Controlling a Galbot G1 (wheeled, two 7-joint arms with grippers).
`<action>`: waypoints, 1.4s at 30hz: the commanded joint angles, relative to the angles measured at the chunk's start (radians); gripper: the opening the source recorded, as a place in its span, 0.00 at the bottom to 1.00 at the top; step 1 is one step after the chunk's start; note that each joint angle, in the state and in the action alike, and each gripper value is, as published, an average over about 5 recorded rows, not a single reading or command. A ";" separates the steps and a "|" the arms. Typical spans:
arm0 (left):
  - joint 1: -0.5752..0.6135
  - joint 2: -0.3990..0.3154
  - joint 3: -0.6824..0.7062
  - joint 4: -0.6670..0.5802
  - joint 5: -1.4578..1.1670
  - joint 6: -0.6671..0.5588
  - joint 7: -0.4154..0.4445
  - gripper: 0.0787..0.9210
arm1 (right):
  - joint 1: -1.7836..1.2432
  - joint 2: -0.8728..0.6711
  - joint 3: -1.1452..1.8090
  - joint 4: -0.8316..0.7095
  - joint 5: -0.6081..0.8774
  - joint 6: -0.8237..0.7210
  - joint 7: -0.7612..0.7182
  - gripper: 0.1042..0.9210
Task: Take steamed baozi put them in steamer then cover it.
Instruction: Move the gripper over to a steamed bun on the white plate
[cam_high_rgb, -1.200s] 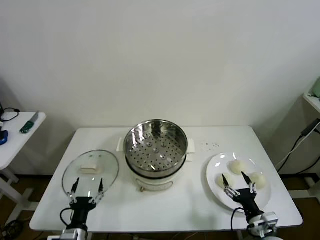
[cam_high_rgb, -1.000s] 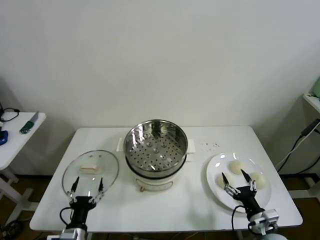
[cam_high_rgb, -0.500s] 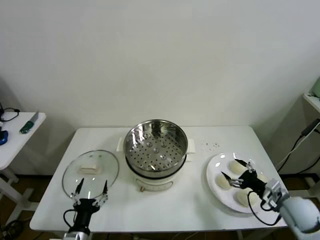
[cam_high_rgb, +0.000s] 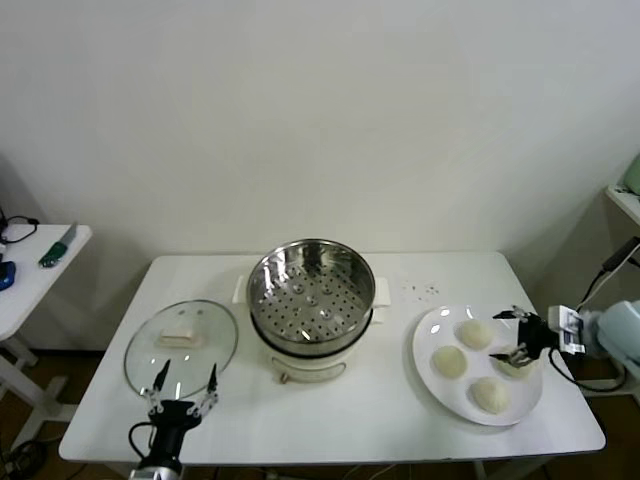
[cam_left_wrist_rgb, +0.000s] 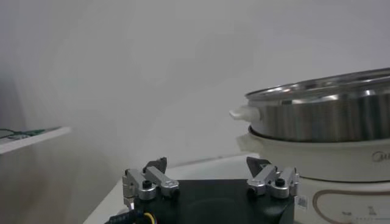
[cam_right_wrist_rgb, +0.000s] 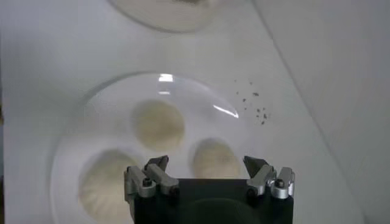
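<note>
Head view: the right end effector (cam_high_rgb: 519, 335), fingers spread, hovers at right over the flat white plate (cam_high_rgb: 432, 377) holding small cream-white baozi (cam_high_rgb: 449, 361) (four). The shiny perforated steel steamer (cam_high_rgb: 311, 296) sits centre on the white table (cam_high_rgb: 380, 420); the clear glass cover (cam_high_rgb: 181, 343) lies lower left, the open left end effector (cam_high_rgb: 184, 379) below it.

Left wrist view: steamer (cam_left_wrist_rgb: 326, 115) at right.

Right wrist view: baozi (cam_right_wrist_rgb: 158, 125) centre.

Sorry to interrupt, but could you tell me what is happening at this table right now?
The right pincer is open at the right side of the flat white plate, above the four small cream-white dough buns. None is in the round shiny stainless-steel steamer basket yet, which stands uncovered on its white pot base. The round clear glass lid lies on the white table to the steamer's left, and the left pincer waits open at its near edge.
</note>
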 joint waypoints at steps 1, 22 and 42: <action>-0.002 0.005 0.001 0.005 -0.002 0.003 -0.002 0.88 | 0.442 -0.021 -0.425 -0.143 -0.084 0.015 -0.155 0.88; -0.026 0.020 -0.045 0.037 -0.005 0.015 0.004 0.88 | 0.607 0.324 -0.761 -0.457 -0.113 0.022 -0.109 0.88; -0.037 0.017 -0.045 0.064 -0.001 0.016 0.003 0.88 | 0.580 0.403 -0.722 -0.551 -0.192 0.087 -0.119 0.79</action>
